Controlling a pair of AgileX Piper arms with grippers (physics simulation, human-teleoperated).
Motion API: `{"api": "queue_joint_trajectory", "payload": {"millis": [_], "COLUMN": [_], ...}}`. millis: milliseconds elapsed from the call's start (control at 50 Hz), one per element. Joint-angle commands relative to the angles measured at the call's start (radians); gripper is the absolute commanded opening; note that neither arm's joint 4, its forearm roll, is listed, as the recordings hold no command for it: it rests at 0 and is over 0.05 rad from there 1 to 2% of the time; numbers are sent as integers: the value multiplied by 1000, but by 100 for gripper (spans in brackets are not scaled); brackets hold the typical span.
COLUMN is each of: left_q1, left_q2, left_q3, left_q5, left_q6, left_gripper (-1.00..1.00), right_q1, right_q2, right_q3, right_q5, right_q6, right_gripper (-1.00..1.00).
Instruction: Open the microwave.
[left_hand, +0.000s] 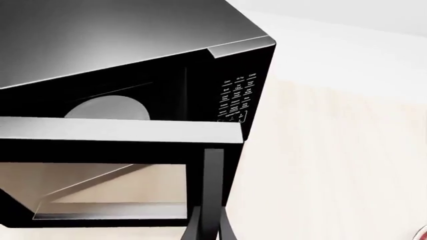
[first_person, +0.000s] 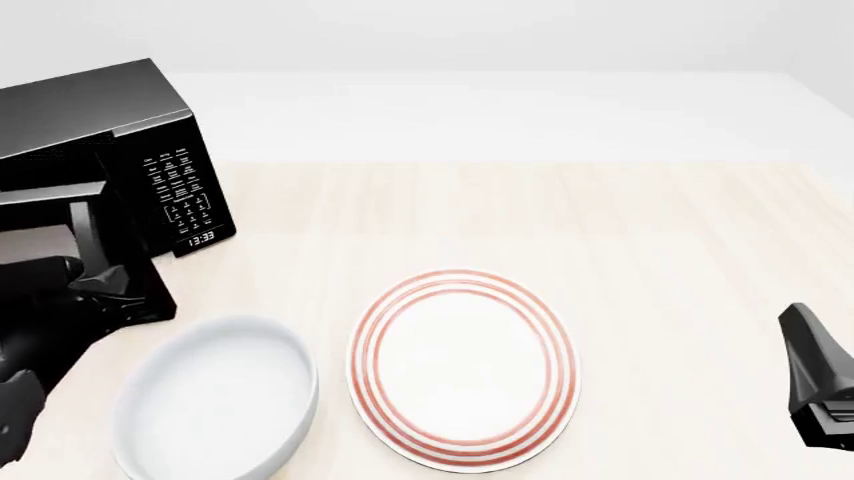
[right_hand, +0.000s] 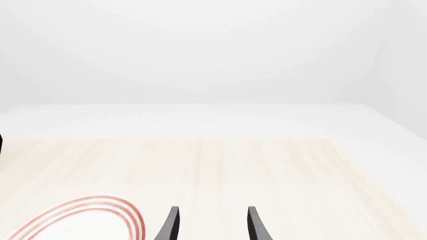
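The black microwave (first_person: 94, 120) stands at the table's far left. Its windowed door (left_hand: 120, 131) is swung partly out toward me. Behind the door the pale turntable (left_hand: 107, 107) shows in the cavity. The white-labelled keypad (first_person: 180, 185) sits on the oven's right side, with the clock (first_person: 200, 239) below it. My left gripper (first_person: 114, 285) is at the door's free edge, and its fingers (left_hand: 195, 231) close around the thin vertical door handle (left_hand: 212, 185). My right gripper (right_hand: 212, 225) hovers open at the near right, with nothing between its fingers. Only its dark tip (first_person: 814, 380) shows in the front view.
A white bowl (first_person: 300, 400) sits near the front left, just right of my left arm. Beside it lies a white plate with red rings (first_person: 461, 365), also seen at the right wrist view's lower left (right_hand: 87, 210). The pale wood table (first_person: 601, 220) stretches to the right.
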Motion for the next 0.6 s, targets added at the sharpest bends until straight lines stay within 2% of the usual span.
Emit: {"api": "queue_joint_trajectory", "payload": {"millis": [20, 200, 600], "left_q1": [-74, -83, -91], "left_q2": [-89, -129, -157], "left_q3": [-35, -16, 38], "left_q5": [-40, -23, -62], "left_q6": [-28, -23, -32], "left_gripper": [-100, -100, -100], "right_q1": [0, 0, 0], "right_q2": [0, 0, 0], "right_q3": [0, 0, 0], "right_q5": [0, 0, 0], "right_q6": [0, 0, 0], "right_gripper": [100, 100, 100]}}
